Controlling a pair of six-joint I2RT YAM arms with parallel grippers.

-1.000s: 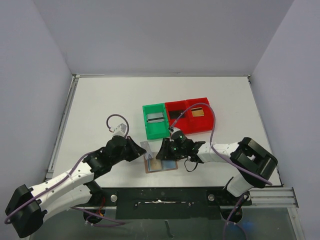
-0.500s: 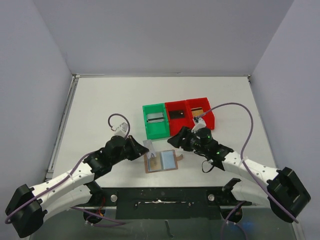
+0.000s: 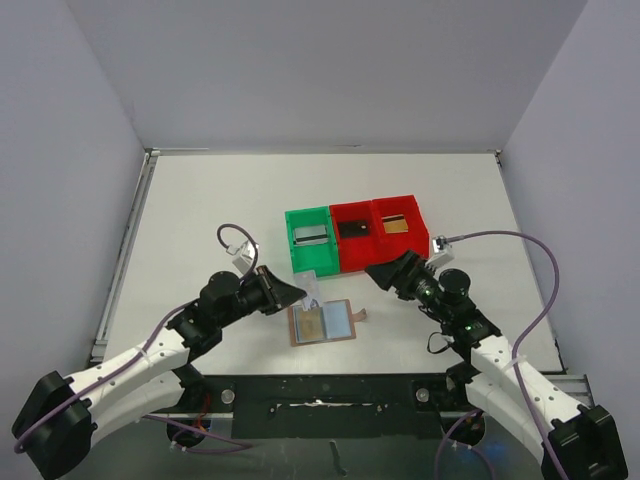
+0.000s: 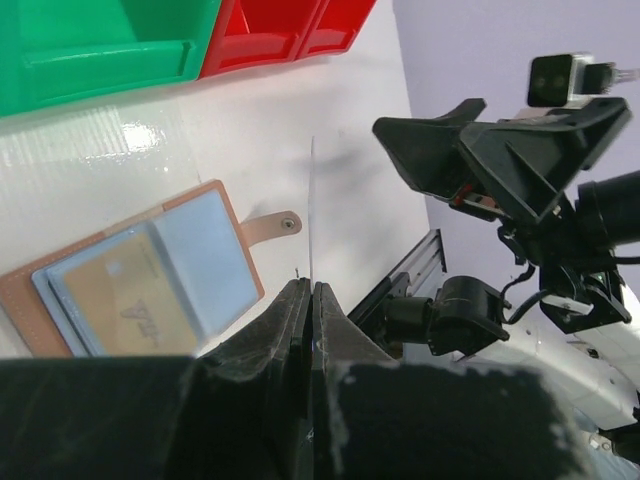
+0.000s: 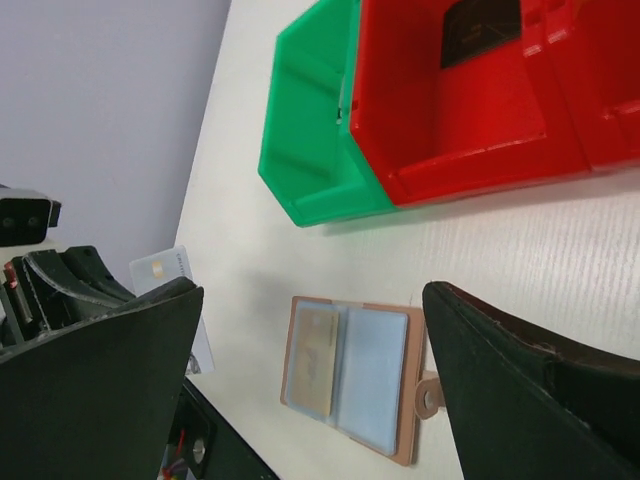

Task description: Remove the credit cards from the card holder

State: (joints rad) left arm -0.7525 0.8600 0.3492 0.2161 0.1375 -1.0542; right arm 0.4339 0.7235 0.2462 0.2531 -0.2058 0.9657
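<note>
Open card holder [image 3: 322, 323] lies flat on the table [image 3: 200, 220] before the bins [image 3: 352, 263], a gold card [image 3: 312, 325] in its pocket (others already binned). Left gripper [image 3: 300, 293] pinches a pale card [image 4: 312, 200]; right gripper [image 3: 390, 270] hangs spread, empty.

The white worktop [image 3: 200, 220] is boxed in on three sides by plain, pale lilac-grey panels: a back wall [image 3: 320, 70], a left wall [image 3: 60, 200] and a right wall [image 3: 590, 150], all bare. A metal rail [image 3: 122, 270] runs along the worktop's left edge, and a dark beam [image 3: 330, 392] spans the near edge. The light is soft and even, leaving faint glare on the glossy surface and weak shadows.
</note>
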